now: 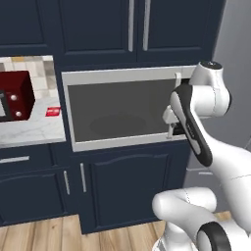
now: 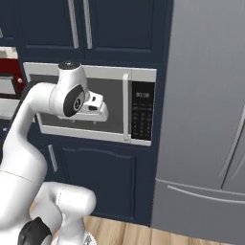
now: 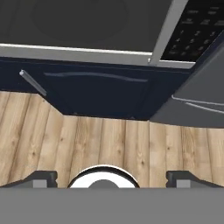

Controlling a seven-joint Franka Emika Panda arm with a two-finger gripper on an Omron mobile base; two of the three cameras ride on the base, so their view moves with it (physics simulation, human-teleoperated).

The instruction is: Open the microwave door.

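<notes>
Reaching for the door [image 2: 79,103], take its stiff, slick bar handle [image 2: 126,106] at the door's right edge; your gripper [image 3: 111,178] hangs wide, holding nothing.

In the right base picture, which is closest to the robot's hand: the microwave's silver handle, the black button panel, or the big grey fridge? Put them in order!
From the gripper, in the right base view:
1. The handle, a slim silver bar just to its right on the microwave door.
2. The keypad, the black strip right of the handle.
3. The fridge, the big grey wall farthest right.
</notes>
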